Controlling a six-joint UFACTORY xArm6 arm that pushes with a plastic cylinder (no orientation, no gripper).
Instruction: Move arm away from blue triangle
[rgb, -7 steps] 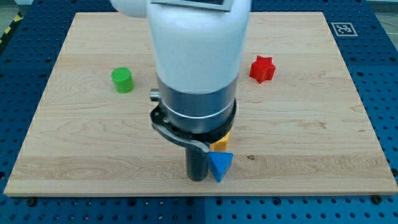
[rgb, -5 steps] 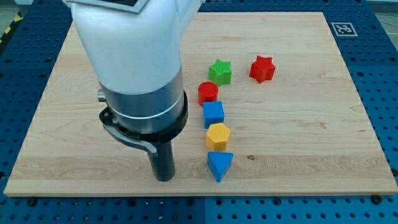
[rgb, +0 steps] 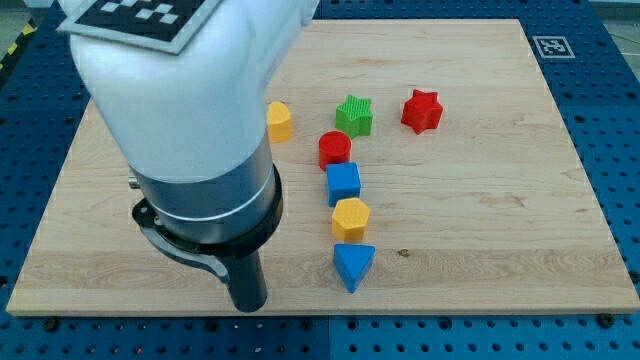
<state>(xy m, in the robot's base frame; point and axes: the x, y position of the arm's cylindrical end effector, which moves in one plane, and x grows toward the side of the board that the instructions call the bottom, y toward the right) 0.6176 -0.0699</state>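
The blue triangle (rgb: 354, 265) lies near the board's bottom edge, right of centre. My tip (rgb: 249, 306) rests on the board at the bottom edge, well to the triangle's left, with a clear gap between them. The arm's white and grey body hides much of the board's left half.
Above the triangle stand an orange hexagon (rgb: 350, 218), a blue cube (rgb: 343, 183), a red cylinder (rgb: 335, 149) and a green star (rgb: 354, 115) in a column. A red star (rgb: 421, 110) sits at the upper right. A yellow block (rgb: 279, 121) peeks out beside the arm. The wooden board (rgb: 500, 200) has blue table around it.
My tip has moved left, from touching the blue triangle's left side to well clear of it. The column of blocks and the yellow block have come into view.
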